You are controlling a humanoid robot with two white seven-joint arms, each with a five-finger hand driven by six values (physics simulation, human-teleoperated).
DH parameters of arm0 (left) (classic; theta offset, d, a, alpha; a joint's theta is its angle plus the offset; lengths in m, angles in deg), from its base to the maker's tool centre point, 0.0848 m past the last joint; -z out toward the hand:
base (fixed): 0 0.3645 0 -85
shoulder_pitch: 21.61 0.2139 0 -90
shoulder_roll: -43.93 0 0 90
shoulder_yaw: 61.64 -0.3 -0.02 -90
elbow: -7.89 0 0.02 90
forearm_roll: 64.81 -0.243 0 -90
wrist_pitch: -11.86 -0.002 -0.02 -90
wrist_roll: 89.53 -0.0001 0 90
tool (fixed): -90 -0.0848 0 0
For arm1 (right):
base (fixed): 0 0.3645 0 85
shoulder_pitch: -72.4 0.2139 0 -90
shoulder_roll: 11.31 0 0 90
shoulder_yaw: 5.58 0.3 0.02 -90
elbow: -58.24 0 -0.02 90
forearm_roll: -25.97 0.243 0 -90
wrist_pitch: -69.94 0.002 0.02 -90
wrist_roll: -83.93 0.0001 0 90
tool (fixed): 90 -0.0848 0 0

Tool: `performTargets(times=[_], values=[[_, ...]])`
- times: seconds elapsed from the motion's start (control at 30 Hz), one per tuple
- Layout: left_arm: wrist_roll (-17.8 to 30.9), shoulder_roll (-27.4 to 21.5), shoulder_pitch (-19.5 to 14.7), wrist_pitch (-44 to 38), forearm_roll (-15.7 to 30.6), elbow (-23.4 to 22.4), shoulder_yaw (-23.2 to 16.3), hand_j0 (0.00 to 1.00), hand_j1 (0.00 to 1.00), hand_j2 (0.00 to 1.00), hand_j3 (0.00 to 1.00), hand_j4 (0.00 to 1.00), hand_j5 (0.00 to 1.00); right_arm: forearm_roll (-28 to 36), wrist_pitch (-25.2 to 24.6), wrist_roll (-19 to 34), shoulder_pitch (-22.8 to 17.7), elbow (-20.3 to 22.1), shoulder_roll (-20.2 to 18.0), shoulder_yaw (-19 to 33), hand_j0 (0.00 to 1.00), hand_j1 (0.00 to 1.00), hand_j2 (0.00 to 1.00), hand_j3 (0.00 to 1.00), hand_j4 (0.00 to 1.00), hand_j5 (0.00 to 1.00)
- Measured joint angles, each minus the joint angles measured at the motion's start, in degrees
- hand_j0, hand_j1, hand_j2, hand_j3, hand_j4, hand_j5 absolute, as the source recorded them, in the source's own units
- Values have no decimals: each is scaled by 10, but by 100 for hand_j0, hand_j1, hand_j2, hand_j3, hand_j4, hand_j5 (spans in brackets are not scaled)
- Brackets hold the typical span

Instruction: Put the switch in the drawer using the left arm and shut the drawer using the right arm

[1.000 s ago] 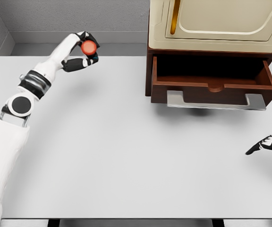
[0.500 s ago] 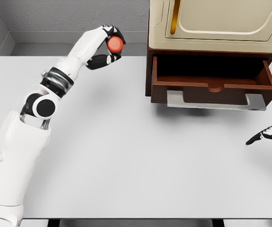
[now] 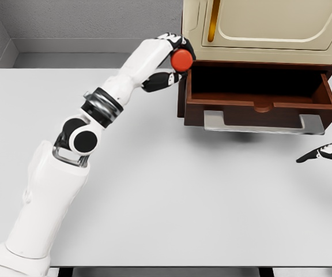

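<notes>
The left hand [image 3: 172, 55] has its fingers closed around the round red switch [image 3: 181, 59], held at the left edge of the open dark wooden drawer [image 3: 258, 107] for dropping in, while the right hand [image 3: 327, 153] waits loosely spread over the white desk [image 3: 154, 184].

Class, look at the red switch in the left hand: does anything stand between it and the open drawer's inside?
Only the drawer's own left wall. The switch, gripped by the left hand, appears level with that wall's top edge. Beyond it, the cavity looks open.
</notes>
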Motion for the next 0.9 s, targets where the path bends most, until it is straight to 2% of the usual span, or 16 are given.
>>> performTargets(times=[0.1, 0.33, 0.77, 0.9], values=[[0, 15, -3, 0, -18, 0, -10, 28, 28, 28, 28, 28, 28, 0, 0, 0, -1, 0, 0, 0, 91, 91, 91, 91, 91, 91], [-1, 38, -20, -3, -103, -12, -31, 28, 28, 28, 28, 28, 28, 0, 0, -1, -2, 0, 0, 0, 91, 91, 91, 91, 91, 91], [-1, 40, -40, -5, -178, -21, -79, 28, 28, 28, 28, 28, 28, 0, 0, -2, -6, 0, 0, 0, 92, 92, 92, 92, 92, 92], [-2, 41, -53, -6, -187, -23, -89, 28, 28, 28, 28, 28, 28, 0, 0, -2, -6, 0, 0, 0, 92, 92, 92, 92, 92, 92]])
